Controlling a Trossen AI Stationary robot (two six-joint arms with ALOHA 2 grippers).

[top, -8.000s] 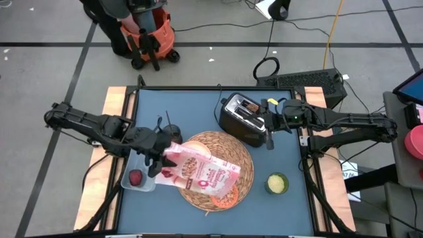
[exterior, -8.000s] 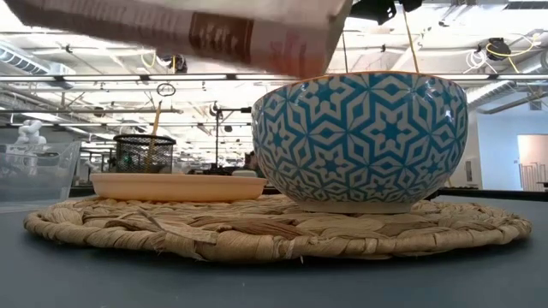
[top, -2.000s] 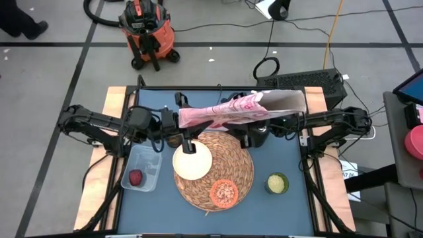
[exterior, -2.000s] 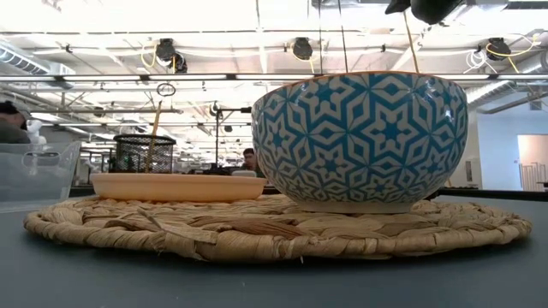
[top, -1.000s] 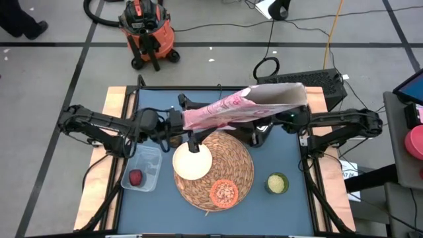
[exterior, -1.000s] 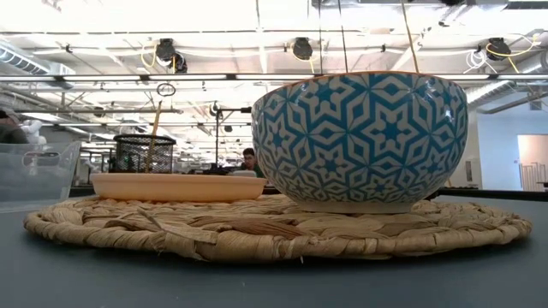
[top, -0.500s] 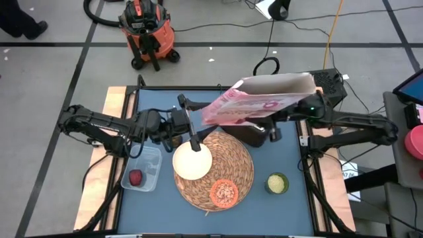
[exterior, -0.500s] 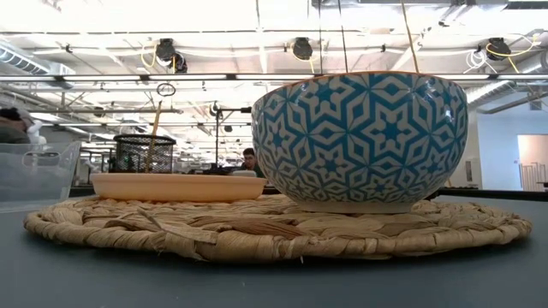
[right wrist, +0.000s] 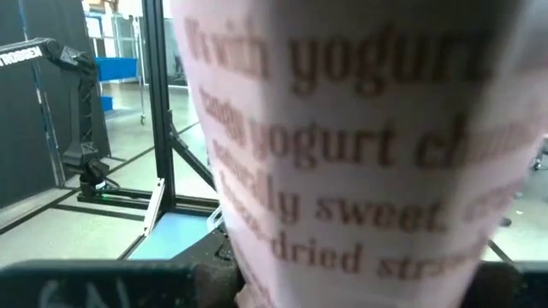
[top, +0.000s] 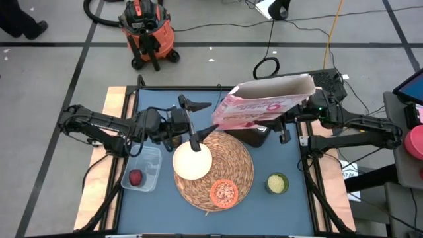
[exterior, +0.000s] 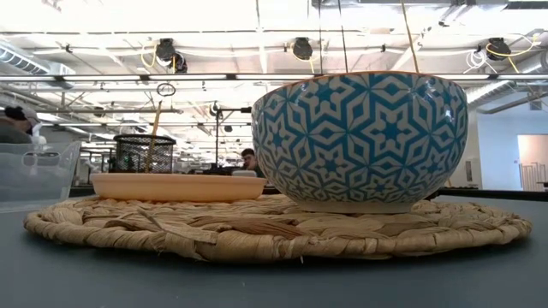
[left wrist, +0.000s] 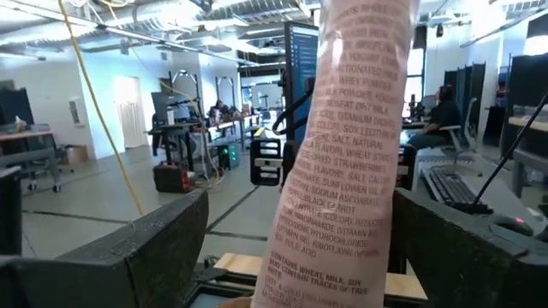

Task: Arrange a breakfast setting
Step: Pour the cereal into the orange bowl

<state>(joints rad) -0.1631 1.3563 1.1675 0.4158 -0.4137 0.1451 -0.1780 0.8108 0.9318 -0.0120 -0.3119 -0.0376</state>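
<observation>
Blue tabletop [top: 291, 162] under you carries the placemat [top: 241, 173], and the box [top: 261, 106] hangs in the air above the table's far side, held nearly upright with its open end up. Your right gripper [top: 291, 119] pinches the side of the box; in its wrist view the printed side fills the picture between the two fingers. Your left gripper [top: 192, 122] stands spread wide just beside the box's other side, apart from it, so the right arm alone carries the load. On the mat sit the bowl [top: 192, 162] and the orange dish [top: 225, 193]; the fruit [top: 135, 177] lies in the clear tub [top: 149, 162] near the left arm, and a green cup [top: 277, 182] stands off the mat. To finish well, I'd judge you should keep the box upright while lowering, pick bare table clear of the dark toaster [top: 258, 135] beneath it, and release only once its base rests flat.
</observation>
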